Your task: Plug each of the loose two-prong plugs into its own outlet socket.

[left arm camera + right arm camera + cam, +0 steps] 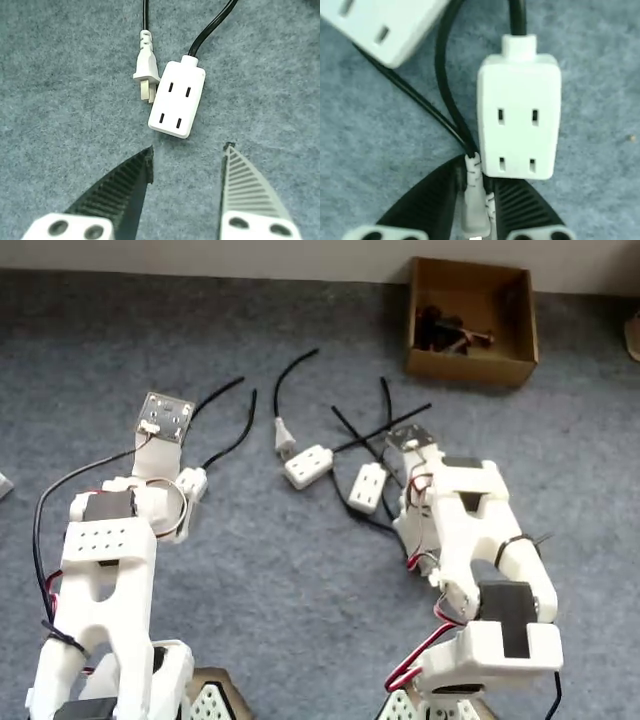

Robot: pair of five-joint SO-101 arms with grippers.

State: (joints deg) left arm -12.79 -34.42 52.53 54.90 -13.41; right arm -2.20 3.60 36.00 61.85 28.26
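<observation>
In the left wrist view, a white two-prong plug (146, 75) lies beside a white outlet socket (177, 97), both on black cords. My left gripper (187, 150) hangs open just short of them, with nothing between its fingers. My right gripper (479, 175) is shut on a second white plug (474, 200), right beside another outlet socket (518, 115). From above, that socket (367, 487) lies next to the right arm (470, 530). A third socket (308, 466) and a loose plug (284, 435) lie at the centre. The left arm (110, 540) stands over the left socket (192, 483).
A cardboard box (470, 365) holding dark parts stands at the back right. Black cords (380, 430) cross each other on the grey carpet between the arms. Bare carpet stretches across the front middle.
</observation>
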